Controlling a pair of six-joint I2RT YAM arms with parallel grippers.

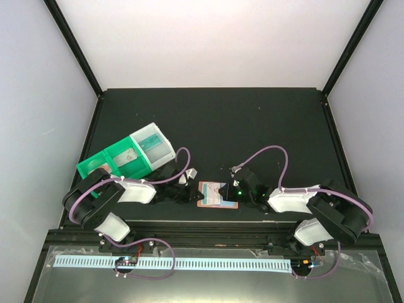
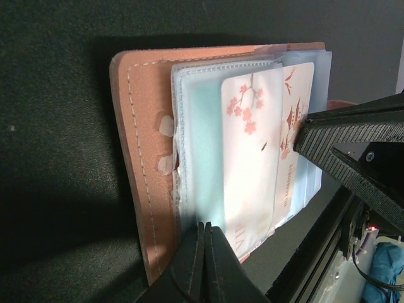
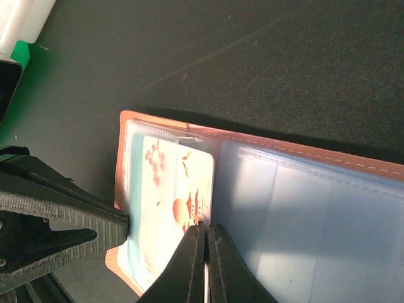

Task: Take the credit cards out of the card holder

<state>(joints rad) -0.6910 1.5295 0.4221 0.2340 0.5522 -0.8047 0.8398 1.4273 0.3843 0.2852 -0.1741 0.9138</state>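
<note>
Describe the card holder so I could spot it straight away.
Look at the near edge of the black table, between the left gripper and the right gripper. The card holder lies open there, a blossom-printed card in its clear sleeves. Unlike the bigger green-and-white tray to its left, it is small, flat and salmon-brown.

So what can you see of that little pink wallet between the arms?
The card holder lies open on the black table, a salmon leather-like cover with stitched edges and clear plastic sleeves. A blossom-printed card sits in one sleeve. The left gripper pinches the holder's edge; the right gripper is shut on the card.
</note>
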